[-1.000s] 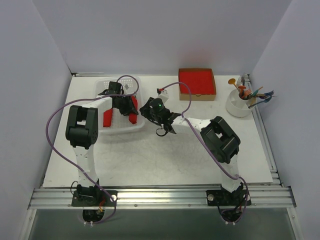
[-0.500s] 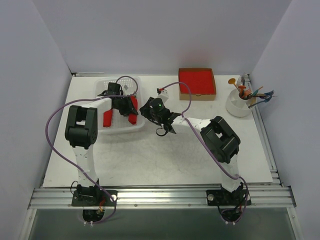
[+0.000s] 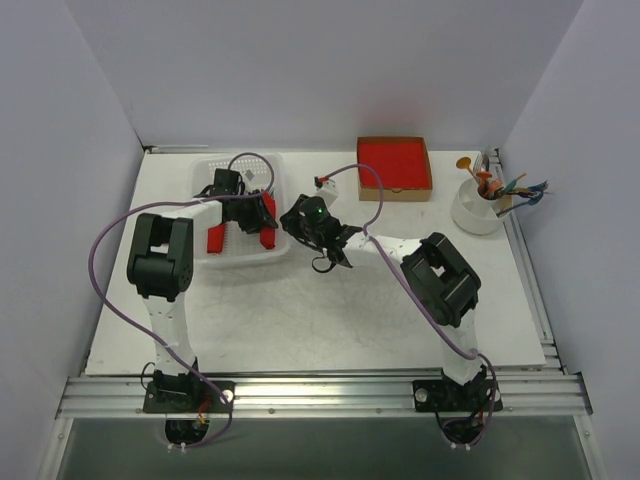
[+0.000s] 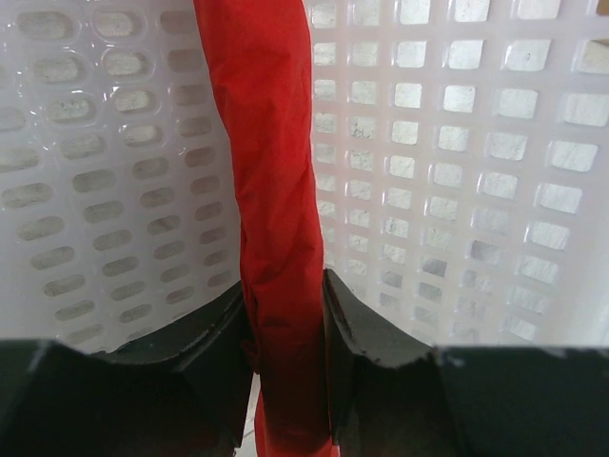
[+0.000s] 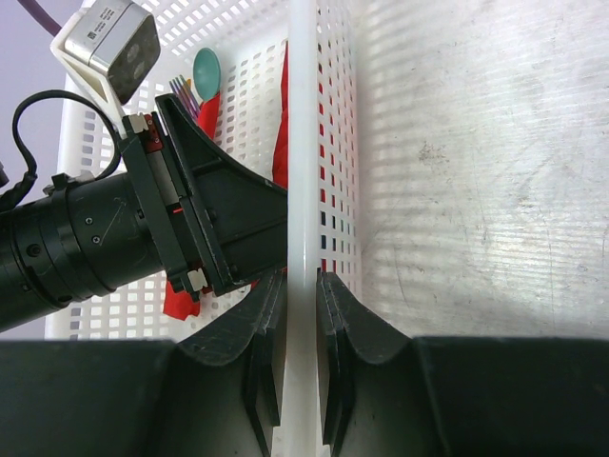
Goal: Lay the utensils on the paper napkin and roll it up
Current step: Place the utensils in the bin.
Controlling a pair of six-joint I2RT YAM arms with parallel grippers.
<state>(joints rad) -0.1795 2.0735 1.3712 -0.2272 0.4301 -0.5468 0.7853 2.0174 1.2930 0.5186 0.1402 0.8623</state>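
The paper napkin (image 4: 271,171) is a narrow red roll lying inside a white perforated basket (image 3: 235,160), close to its right wall. My left gripper (image 4: 285,286) reaches into the basket, and its black fingers press the roll from both sides. In the top view the roll (image 3: 268,232) shows red beside the left gripper (image 3: 260,215). My right gripper (image 5: 303,281) is shut on the basket's right rim (image 5: 303,143), one finger inside and one outside. No grey utensils show; the roll's ends are hidden.
A second red roll (image 3: 214,236) with a teal spoon head (image 5: 206,69) lies at the basket's left. A cardboard box of red napkins (image 3: 394,165) sits at the back. A white cup of colourful cutlery (image 3: 480,205) stands far right. Purple cables loop over both arms.
My left wrist has shifted slightly toward the near side of the basket with the roll between its fingers. The right arm has not moved.
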